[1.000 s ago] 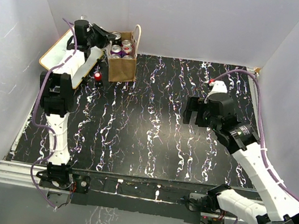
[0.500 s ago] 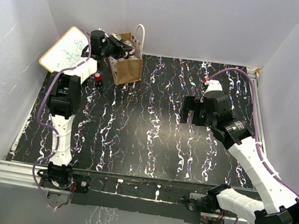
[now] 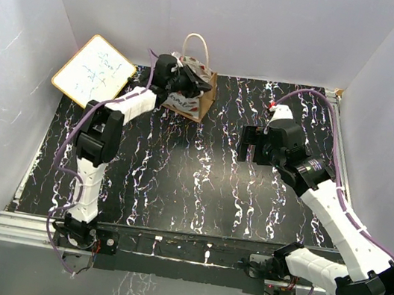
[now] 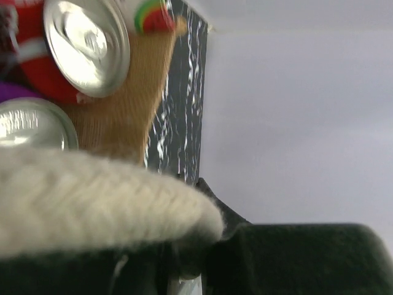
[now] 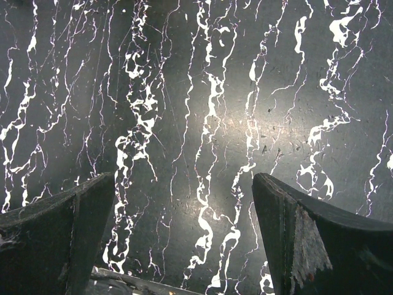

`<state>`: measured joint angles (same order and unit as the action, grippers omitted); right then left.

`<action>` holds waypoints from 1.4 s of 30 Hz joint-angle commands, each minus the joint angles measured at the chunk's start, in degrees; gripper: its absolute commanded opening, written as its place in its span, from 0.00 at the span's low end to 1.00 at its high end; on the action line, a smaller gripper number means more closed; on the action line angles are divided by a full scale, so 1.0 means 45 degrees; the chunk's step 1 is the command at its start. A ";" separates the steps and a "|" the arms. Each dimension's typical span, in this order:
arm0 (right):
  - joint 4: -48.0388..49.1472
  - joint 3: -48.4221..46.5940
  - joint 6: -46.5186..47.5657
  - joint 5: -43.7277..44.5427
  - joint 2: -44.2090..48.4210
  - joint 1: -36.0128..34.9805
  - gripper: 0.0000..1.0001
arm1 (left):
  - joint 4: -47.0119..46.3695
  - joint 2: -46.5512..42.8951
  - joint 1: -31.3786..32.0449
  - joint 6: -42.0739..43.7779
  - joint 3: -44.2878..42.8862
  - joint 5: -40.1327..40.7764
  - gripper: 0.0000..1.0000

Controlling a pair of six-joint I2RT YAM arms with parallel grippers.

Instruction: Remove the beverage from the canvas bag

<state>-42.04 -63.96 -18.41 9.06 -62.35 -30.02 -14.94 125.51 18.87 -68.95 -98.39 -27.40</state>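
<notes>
The tan canvas bag [image 3: 203, 103] stands tilted at the back of the table, one off-white handle loop [image 3: 198, 42] sticking up. My left gripper [image 3: 180, 78] is at the bag's mouth, shut on the other off-white handle [image 4: 92, 203]. In the left wrist view the bag's canvas wall [image 4: 129, 104] shows with a red can's silver top [image 4: 86, 46] and a second can top [image 4: 31, 126] inside. My right gripper [image 3: 258, 146] hovers open and empty over the table right of centre; in the right wrist view its fingers [image 5: 307, 239] stand wide apart above bare tabletop.
A small whiteboard [image 3: 94, 70] with a wooden frame leans at the back left. White walls close in the black marbled table [image 3: 198, 185] on three sides. The left arm stretches across the back left of the table.
My left gripper has swung right along the back wall, pulling the bag with it by its handle; the bag has tilted. The right arm has barely moved.
</notes>
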 commanded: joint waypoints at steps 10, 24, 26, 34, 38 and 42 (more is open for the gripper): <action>0.0710 -0.0415 -0.0058 -0.0107 0.0183 -0.0067 0.98 | 0.1806 -0.5712 0.2476 0.0562 0.4583 -0.0467 0.11; 0.1831 -0.0865 0.1548 -0.6954 -0.0387 -0.0649 0.98 | 0.4429 -1.3036 0.3407 -0.0702 1.1252 0.1269 0.11; 0.1897 -0.1099 0.1700 -0.7520 -0.0659 -0.0971 0.98 | 0.5041 -1.4143 0.3388 -0.0971 1.1960 0.1578 0.11; 0.1007 -0.2273 0.1329 -0.6507 -0.2365 -0.2037 0.98 | 0.9085 -1.6668 0.3104 -0.1256 1.2692 0.3425 0.03; 0.0250 -0.3102 0.0834 -0.5986 -0.3836 -0.2414 0.98 | 0.8822 -1.7116 0.2992 -0.1840 1.3312 0.3379 0.02; -0.0381 -0.3939 0.0496 -0.4722 -0.4961 -0.2839 0.98 | 0.9862 -1.6995 0.2871 -0.1743 1.2894 0.3706 0.00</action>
<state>-40.84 -76.44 -14.15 -17.96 -81.60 -41.06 22.28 49.71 32.38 -76.09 -38.87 -11.77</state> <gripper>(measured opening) 0.980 0.068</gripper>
